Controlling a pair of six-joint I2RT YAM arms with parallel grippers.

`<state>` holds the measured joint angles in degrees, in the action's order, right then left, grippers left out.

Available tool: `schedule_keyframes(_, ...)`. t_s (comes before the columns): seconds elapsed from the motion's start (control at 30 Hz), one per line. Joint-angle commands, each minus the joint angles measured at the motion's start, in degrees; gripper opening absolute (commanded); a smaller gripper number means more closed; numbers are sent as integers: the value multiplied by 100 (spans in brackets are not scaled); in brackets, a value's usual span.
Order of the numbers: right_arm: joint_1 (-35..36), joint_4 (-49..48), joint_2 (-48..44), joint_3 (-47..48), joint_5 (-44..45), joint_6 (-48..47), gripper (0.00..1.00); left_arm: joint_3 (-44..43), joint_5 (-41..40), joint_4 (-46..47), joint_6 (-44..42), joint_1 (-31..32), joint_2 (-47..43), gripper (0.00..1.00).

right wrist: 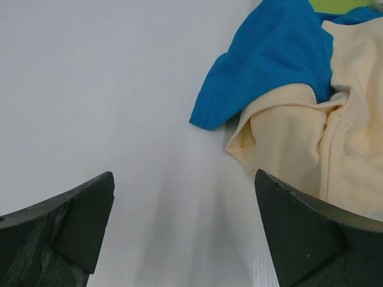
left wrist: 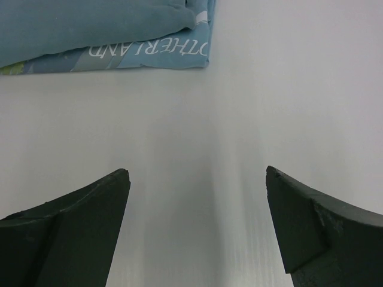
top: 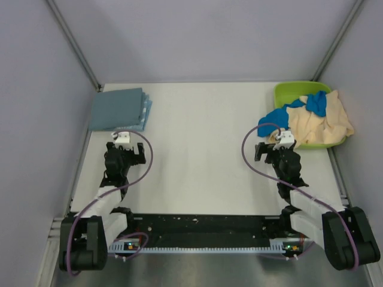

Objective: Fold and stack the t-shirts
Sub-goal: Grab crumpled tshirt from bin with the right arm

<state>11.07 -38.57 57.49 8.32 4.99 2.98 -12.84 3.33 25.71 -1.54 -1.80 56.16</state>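
Up first, left fingers: spread fully wide, nothing held, only white surface under the gap. Ahead and off to the left, clear of both tips: grey-blue stack, folded flat, white lettering along the near fold, near right corner roughly in line with the gap. From above, same stack squared into the far left corner of the surface, left edge close by the wall, left fingers a little short of its near edge.

Over to the right fingers: just as wide, likewise gripping nothing. Ahead and to the right, blue shirt, one loose end draped down onto the surface, apart from both tips. Just below it, cream shirt, crumpled, a rounded fold close up against the right-hand finger; touching or not, cannot tell. Left-hand finger well away from any cloth.

From above, both shirts heaped in the green tub at the far right corner, spilling over the near rim and onto the surface. Tub tight to the right wall. Between stack and tub, a broad run of white surface, reaching back to the arm bases.
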Motion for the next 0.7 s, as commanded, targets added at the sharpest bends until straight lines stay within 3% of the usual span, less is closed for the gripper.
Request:
schedule_keyframes(0.0, -44, -379, 16, 82, 124, 18, 99, -201, -17, 154, 128, -83, 175, 99)
schedule_keyframes(0.1, -44, 582, -343, 581, -356, -210, 99, -525, 334, -74, -231, -127, 377, 99)
schedule_keyframes(0.13, -52, 987, -553, 931, -437, 120, 99, -814, 456, -328, -276, -136, 395, 99)
schedule_keyframes(0.23, -44, 1167, -871, 1897, -1315, 281, 99, -1745, 1429, -1294, -565, -136, 422, 99)
schedule_keyframes(0.33, -52, 1981, -793, 3198, -915, 676, 99, -2739, 2520, -2348, -1365, -127, 544, 99)
schedule_keyframes(0.53, -359, 4494, 532, 5703, -36, 405, 99, -4795, 2708, -4616, -1621, -31, 1422, 99)
schedule_keyframes(0.67, -1017, 5893, 1920, 6979, 195, 615, 90, -5158, 2698, -4848, -1384, 66, 1775, 96)
